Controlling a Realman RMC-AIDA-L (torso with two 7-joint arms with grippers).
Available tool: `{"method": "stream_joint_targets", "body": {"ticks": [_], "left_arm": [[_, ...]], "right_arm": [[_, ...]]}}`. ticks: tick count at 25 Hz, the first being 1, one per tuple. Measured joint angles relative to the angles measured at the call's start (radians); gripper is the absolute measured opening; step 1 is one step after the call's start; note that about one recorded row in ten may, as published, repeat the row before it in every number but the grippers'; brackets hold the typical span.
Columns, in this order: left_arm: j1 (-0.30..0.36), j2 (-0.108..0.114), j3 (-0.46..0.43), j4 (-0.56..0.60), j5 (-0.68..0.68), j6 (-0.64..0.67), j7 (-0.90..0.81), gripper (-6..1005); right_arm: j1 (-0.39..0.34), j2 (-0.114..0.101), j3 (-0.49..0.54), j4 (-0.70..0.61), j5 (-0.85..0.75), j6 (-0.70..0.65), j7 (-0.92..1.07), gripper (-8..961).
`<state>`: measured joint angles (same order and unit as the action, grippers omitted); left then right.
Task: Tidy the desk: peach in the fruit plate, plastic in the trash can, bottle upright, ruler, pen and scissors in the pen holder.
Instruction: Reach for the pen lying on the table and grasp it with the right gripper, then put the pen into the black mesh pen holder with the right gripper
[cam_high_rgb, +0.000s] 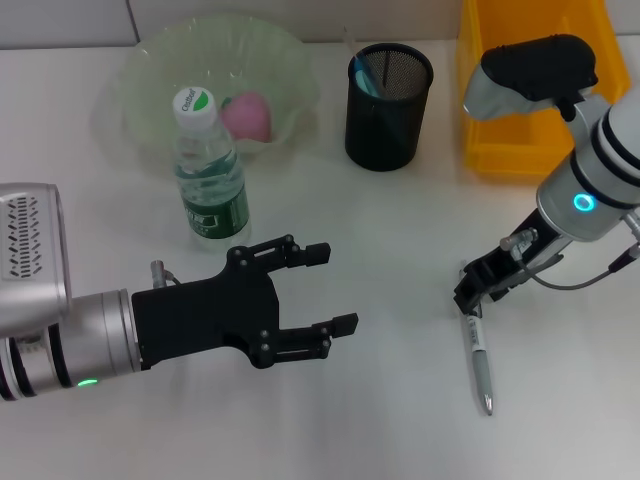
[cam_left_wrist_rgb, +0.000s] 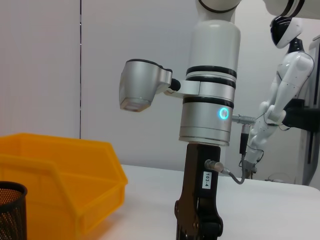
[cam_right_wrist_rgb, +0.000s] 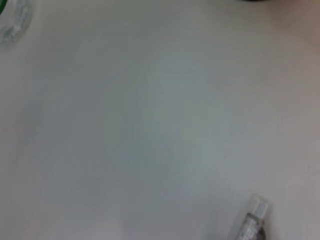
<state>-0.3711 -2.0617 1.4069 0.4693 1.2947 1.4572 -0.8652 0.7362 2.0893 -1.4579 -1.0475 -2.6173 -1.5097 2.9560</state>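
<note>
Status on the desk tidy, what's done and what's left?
Done: peach sits in the fruit plate, bottle stands upright, and something blue is already in the pen holder. In hand: right tool is down at the top end of the pen, which lies flat on the desk; grip unclear. Left tool hovers open, empty. Left: pen into holder. No plastic, ruler or scissors visible on the desk.
</note>
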Motion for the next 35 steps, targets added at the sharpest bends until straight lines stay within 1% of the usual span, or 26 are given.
{"method": "stream_joint_targets", "body": {"ticks": [2,13,19,23,29,30,31,32,33,35], "left_arm": [[0.000,0.000,0.000,0.000,0.000,0.000,0.000,798],[0.000,0.000,0.000,-0.001,0.000,-0.003,0.000,798],[-0.001,0.000,-0.002,-0.002,0.001,-0.004,0.000,798],[-0.003,0.000,-0.002,-0.002,0.002,-0.005,0.000,798],[-0.005,0.000,0.001,-0.002,0.002,-0.009,0.000,798],[-0.005,0.000,0.001,-0.002,0.002,-0.009,0.000,798],[-0.004,0.000,0.000,-0.001,0.002,-0.009,0.000,798],[-0.004,0.000,0.000,-0.001,0.002,-0.009,0.000,798],[-0.003,0.000,0.000,0.000,0.002,-0.009,0.000,798],[-0.001,0.000,-0.001,0.003,0.002,-0.009,0.000,798]], "right_arm": [[0.001,0.000,-0.009,0.001,0.000,0.002,0.000,411],[0.011,0.000,-0.010,0.024,-0.005,0.004,0.000,295],[0.015,0.000,-0.017,0.033,-0.006,0.003,0.000,283],[0.018,0.000,-0.044,0.030,-0.006,0.003,0.000,275],[0.021,0.000,-0.059,0.032,-0.006,0.005,-0.003,168],[0.020,0.000,-0.059,0.030,-0.006,0.005,-0.005,169],[0.015,0.000,-0.059,0.021,-0.004,0.002,-0.008,170],[0.000,-0.001,-0.055,-0.018,-0.001,0.000,-0.009,171],[0.000,-0.001,-0.055,-0.018,-0.001,0.000,-0.009,172],[-0.027,-0.004,-0.046,-0.093,0.001,-0.005,-0.010,174]]}}
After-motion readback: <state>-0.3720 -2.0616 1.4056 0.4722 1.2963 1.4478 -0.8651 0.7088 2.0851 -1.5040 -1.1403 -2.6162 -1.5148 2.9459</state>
